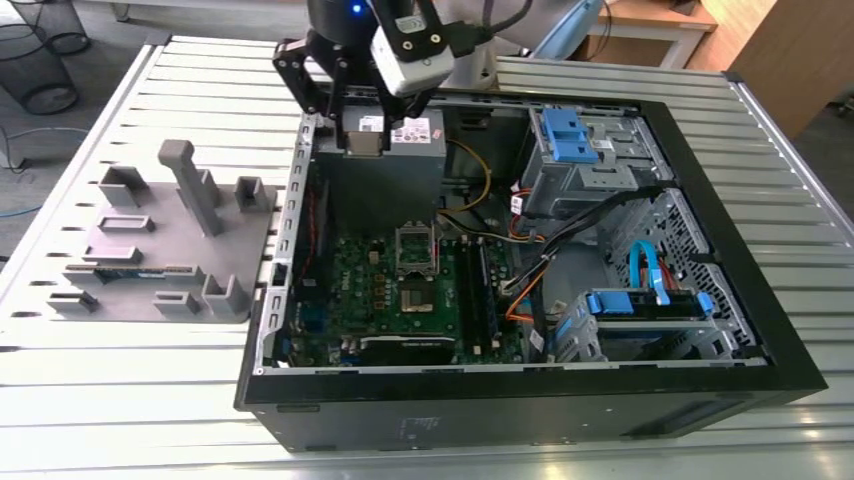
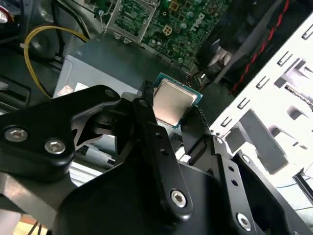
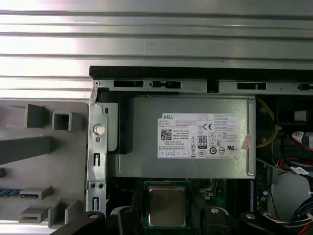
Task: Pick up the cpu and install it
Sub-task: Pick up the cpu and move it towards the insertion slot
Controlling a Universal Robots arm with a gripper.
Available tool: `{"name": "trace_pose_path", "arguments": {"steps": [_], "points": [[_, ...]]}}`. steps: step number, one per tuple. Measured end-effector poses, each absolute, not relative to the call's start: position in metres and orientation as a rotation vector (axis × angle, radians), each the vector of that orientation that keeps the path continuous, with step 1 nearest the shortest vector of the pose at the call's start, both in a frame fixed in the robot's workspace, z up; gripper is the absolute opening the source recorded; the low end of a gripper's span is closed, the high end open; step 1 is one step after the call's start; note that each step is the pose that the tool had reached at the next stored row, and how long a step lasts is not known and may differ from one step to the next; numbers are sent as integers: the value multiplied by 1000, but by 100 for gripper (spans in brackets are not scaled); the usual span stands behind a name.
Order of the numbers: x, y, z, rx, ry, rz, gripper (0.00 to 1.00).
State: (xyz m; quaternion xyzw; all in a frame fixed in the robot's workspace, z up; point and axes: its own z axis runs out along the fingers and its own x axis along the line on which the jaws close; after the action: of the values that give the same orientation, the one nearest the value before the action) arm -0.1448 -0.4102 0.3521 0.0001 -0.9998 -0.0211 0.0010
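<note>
The cpu [image 2: 174,102], a small square chip with a dull silver top and a green rim, sits between the black fingers of my gripper [image 2: 171,115], which is shut on its edges. In the first wrist view the cpu [image 3: 167,205] hangs in front of the grey power supply [image 3: 195,137], with the gripper [image 3: 167,216] around it. In the exterior view the gripper [image 1: 363,132] hovers over the far end of the open computer case [image 1: 747,300], above the power supply. The motherboard [image 1: 387,300] with its open silver socket frame [image 1: 416,256] lies lower down, apart from the gripper.
A grey holder plate [image 1: 160,240] with upright blocks lies beside the case on the exterior view's left. Inside the case are blue drive brackets [image 1: 567,135], yellow and orange cables [image 1: 474,170] and black memory sticks [image 1: 481,300]. All rests on a ribbed metal table [image 1: 134,400].
</note>
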Motion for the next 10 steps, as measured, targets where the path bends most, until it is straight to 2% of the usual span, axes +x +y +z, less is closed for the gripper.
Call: {"name": "trace_pose_path", "arguments": {"steps": [10], "points": [[-111, -410, 352, 0, -3139, -66, 47]]}}
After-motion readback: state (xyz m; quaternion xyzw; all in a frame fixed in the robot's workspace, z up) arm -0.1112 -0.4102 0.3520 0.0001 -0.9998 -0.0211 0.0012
